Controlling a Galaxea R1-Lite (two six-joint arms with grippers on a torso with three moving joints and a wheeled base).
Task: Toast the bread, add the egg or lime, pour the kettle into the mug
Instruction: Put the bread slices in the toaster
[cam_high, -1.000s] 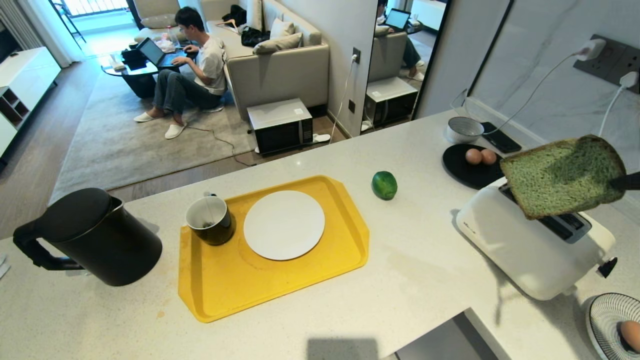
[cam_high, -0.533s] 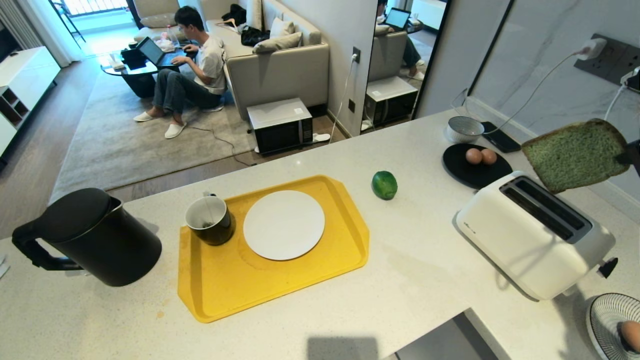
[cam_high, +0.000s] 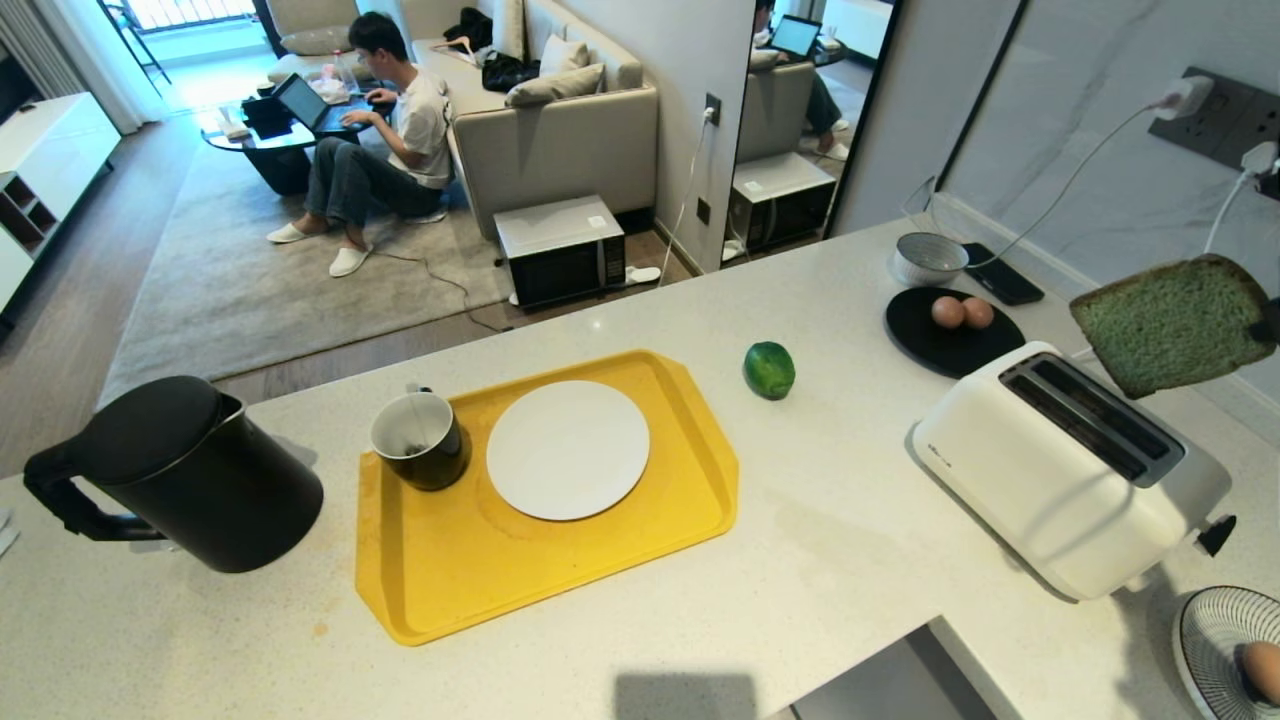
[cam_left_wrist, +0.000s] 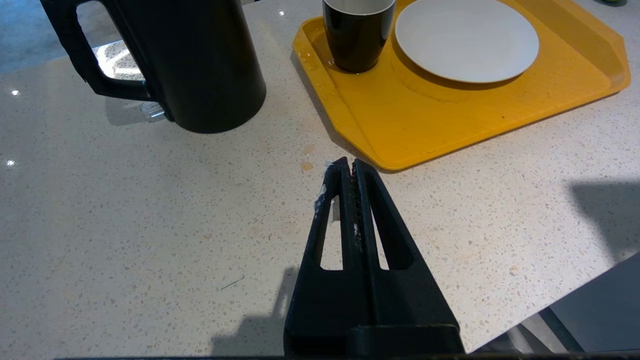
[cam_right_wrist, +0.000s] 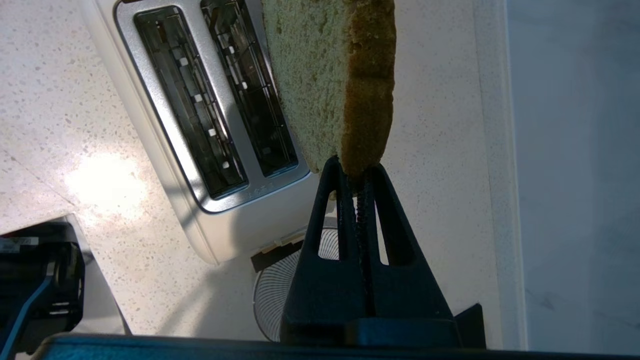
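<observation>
The bread (cam_high: 1170, 325), a green slice with a brown crust, hangs in the air to the right of the white toaster (cam_high: 1070, 465), on the wall side. My right gripper (cam_right_wrist: 354, 172) is shut on its crust edge, and the slice (cam_right_wrist: 325, 80) hangs beside the toaster's two empty slots (cam_right_wrist: 200, 110). The lime (cam_high: 768, 370) lies on the counter. Two eggs (cam_high: 947, 312) rest on a black plate (cam_high: 935, 355). The black kettle (cam_high: 190, 475) stands at the left, and the dark mug (cam_high: 420, 440) sits on the tray. My left gripper (cam_left_wrist: 348, 167) is shut and empty, low over the counter near the tray's corner.
A yellow tray (cam_high: 450, 590) holds a white plate (cam_high: 568, 450). A striped bowl (cam_high: 1215, 640) with an egg sits at the front right. A grey bowl (cam_high: 928, 258), a phone and power cables lie by the back wall. A person sits on the floor far behind.
My right gripper has carried the bread from over the toaster's slots to the right, toward the wall. The left arm has not moved.
</observation>
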